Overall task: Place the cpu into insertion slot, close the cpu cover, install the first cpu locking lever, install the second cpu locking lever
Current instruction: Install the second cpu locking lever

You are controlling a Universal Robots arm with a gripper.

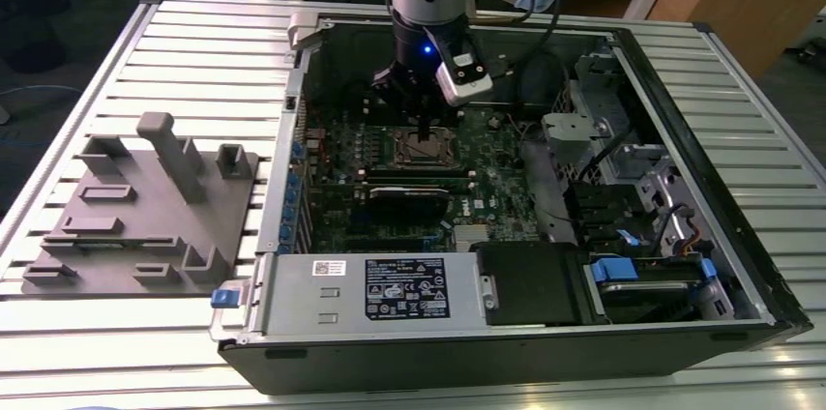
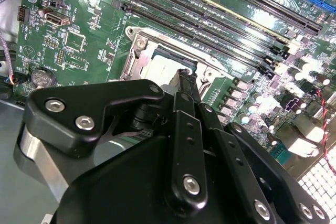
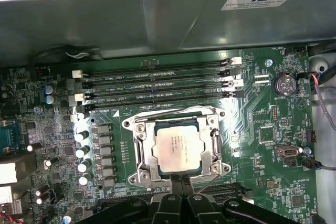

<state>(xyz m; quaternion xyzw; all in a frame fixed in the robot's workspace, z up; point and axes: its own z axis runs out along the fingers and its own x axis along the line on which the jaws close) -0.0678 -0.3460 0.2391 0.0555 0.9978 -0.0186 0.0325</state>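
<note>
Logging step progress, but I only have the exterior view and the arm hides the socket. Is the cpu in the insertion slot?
Observer: Yes. In the first wrist view the cpu lies seated, silver top up.
Reviewer: And the cpu cover?
Observer: The cpu cover lies flat, framing the chip through its cut-out.
Reviewer: Where is the gripper?
Observer: The gripper is shut, over the socket, between the memory slots on either side.

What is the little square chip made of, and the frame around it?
The cpu looks like pale brushed metal: its silver-grey top gives a dull shine. The cpu cover framing it also seems metal, thin and shiny grey, with bright glints along its edges. Both are judged by look alone.
</note>
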